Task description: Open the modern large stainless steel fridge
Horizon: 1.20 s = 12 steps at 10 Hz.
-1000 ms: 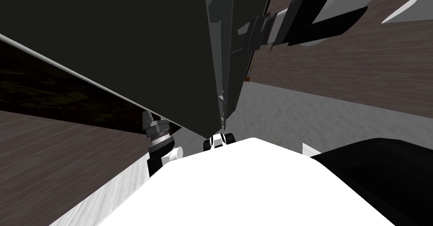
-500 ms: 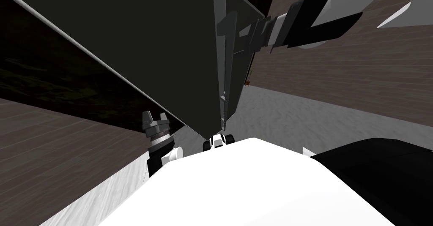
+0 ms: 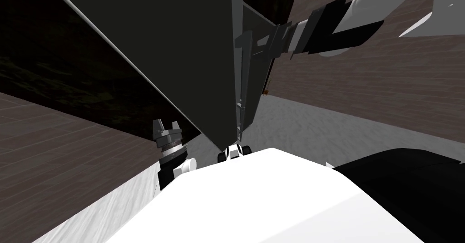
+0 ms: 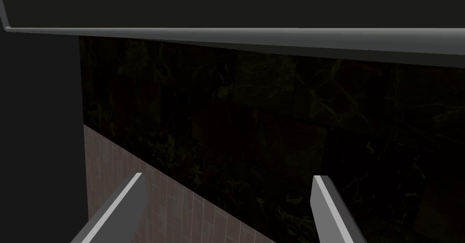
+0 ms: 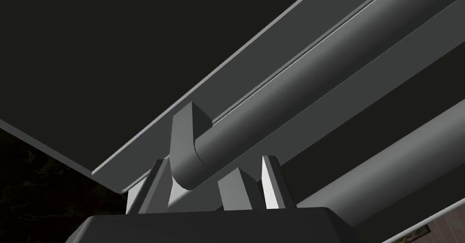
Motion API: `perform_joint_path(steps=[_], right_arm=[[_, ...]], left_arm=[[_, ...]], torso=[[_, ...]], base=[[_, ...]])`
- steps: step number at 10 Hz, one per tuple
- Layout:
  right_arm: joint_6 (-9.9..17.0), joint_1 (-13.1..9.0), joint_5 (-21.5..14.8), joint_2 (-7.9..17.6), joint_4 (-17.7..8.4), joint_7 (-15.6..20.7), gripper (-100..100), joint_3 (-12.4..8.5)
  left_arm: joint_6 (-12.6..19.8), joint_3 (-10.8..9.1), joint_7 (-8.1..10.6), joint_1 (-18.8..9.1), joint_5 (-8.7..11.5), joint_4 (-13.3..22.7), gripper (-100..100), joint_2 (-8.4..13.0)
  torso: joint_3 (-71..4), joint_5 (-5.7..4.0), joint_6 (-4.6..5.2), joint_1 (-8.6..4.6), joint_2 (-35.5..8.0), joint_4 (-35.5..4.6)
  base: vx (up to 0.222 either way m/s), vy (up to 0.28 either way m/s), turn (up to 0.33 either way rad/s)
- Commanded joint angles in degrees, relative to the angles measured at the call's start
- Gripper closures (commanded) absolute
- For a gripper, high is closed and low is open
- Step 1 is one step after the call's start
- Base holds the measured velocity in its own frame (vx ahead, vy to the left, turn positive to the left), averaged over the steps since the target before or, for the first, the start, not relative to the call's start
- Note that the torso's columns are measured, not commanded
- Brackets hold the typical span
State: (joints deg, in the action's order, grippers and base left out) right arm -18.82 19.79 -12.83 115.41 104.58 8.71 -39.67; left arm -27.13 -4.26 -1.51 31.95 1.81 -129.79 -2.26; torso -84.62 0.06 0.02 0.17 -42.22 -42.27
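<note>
the head camera looks steeply down, rolled, along the dark grey flat fridge door (image 3: 181,49) and its grey round bar handle (image 3: 244,81). the right wrist camera sits hard against that handle (image 5: 290,104). the left wrist camera, further off, faces the door's lower edge (image 4: 227,33) and the black veined wall (image 4: 272,140), both shared with the head view.

- My right fingers (image 5: 271,183) rise from the dark box of my hand and stand wide apart by the handle (image 5: 290,101) at its near end.
- That end curls into a short grey bracket (image 5: 184,136) that meets the door.
- The handle is a round grey bar running away from me along the fridge door (image 5: 113,49), a flat, very dark panel with a lighter grey strip along its edge.
- A second grey bar (image 5: 390,167) lies parallel to the handle, across a dark band from it.
- Past the door's near corner is a dim, dark, veined surface (image 5: 36,195).
</note>
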Motion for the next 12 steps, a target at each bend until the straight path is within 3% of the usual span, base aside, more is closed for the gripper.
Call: perform_joint_path(steps=[1, 2, 3, 4, 8, 9, 10, 12], right_arm=[[-0.82, -1.18, -1.54, 1.79, -0.14, -2.13, 100, -0.35], [-0.94, -1.29, -1.51, 2.79, -0.18, -2.46, 100, -0.65], [-0.77, -0.92, -1.18, 2.09, -0.11, -1.69, 100, -0.55], [-0.57, -1.11, -1.27, 3.06, -0.4, -2.18, -100, -0.77], [0.48, -1.44, -1.38, 3.16, -1.67, -2.53, -100, -0.9], [0.81, -1.58, -1.38, 2.95, -2.08, -2.53, 100, -1.0], [1.23, -1.47, -1.79, 3.21, -3.7, -2.75, 100, -0.07], [1.4, -1.41, -1.99, 3.35, -4.48, -2.86, 100, 0.4]], left_arm=[[0.0, 0.01, 0.0, -0.01, 0.0, 0.0, 0, 0.0], [0.0, 0.01, 0.0, -0.01, 0.0, 0.0, 0, -0.01], [0.0, 0.01, 0.0, -0.01, 0.0, 0.0, 0, -0.01], [0.0, 0.01, 0.0, -0.01, 0.0, 0.0, 0, 0.0], [0.0, 0.01, 0.0, -0.02, 0.0, 0.0, 0, 0.0], [0.0, 0.0, 0.0, -0.02, 0.0, 0.0, 0, 0.0], [0.0, 0.01, 0.0, -0.02, 0.0, 0.0, 0, 0.0], [0.0, 0.02, 0.0, -0.03, 0.0, 0.0, 0, -0.02]], torso=[[0.08, 0.02, -0.04, 0.05, -0.1, -0.03], [0.12, 0.01, -0.03, 0.0, -0.18, -0.06], [0.13, -0.03, -0.02, -0.07, -0.18, -0.06], [0.07, -0.09, -0.03, -0.26, -0.09, -0.02], [0.25, 0.27, -0.38, 0.48, -0.17, 0.08], [0.05, 0.23, -0.4, 0.45, 0.08, 0.24], [-0.1, 0.15, -0.24, 0.32, 0.2, 0.2], [0.2, 0.07, -0.05, 0.22, -0.29, -0.09]], base=[[-0.013, 0.045, -0.064], [-0.02, 0.056, -0.091], [-0.008, 0.028, -0.017], [-0.056, 0.076, -0.126], [-0.049, 0.077, -0.082], [-0.005, -0.016, -0.017], [-0.095, 0.099, -0.227], [-0.125, 0.15, -0.136]])
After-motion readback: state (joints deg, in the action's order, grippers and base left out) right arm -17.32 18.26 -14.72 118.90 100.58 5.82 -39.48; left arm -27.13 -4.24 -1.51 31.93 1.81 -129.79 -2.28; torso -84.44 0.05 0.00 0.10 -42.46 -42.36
